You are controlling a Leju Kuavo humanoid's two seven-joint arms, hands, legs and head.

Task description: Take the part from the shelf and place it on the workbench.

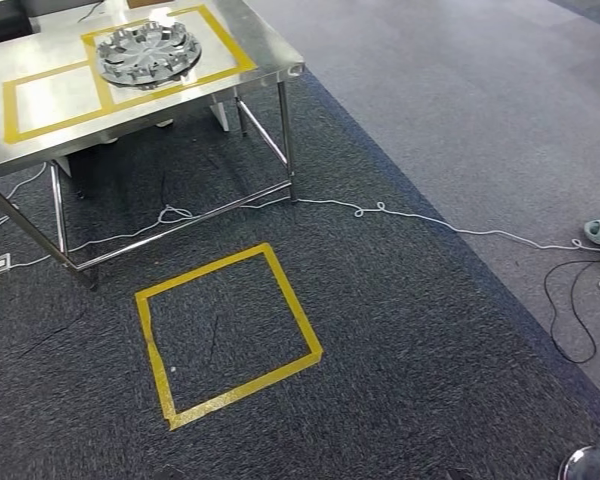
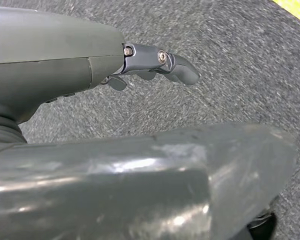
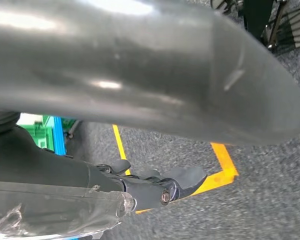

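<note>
- The part, a silver wheel cover (image 1: 147, 52), already lies flat on the steel counter (image 1: 278, 62), face up, inside the right-hand yellow tape frame (image 1: 229, 45); a second, bare tape frame (image 1: 14, 110) sits beside it on the counter's left.
- Being round, the wheel cover has no long axis and points no particular way; its spokes fan out evenly from the hub.
- From the head view the wheel cover is ahead and off to the left, well apart from both hands, so the left arm is judged the nearer of the two.
- The left hand (image 2: 156, 65) hangs over grey carpet (image 2: 235, 75), its fingers (image 2: 182, 70) loosely extended and holding nothing; the thumb is apart from them.
- The right hand (image 3: 160, 182) also hangs above carpet, near a yellow-orange floor tape line (image 3: 224, 165); its fingers (image 3: 190, 177) are lightly curled, and nothing is seen in them, though how far they close I cannot tell for sure.
- On the floor a yellow tape square (image 1: 225, 335) marks a standing spot in front of the counter, and a white cable (image 1: 433, 222) trails across the carpet.
- Judged from how things lie, the placing looks done; no shelf is in sight from here.
</note>
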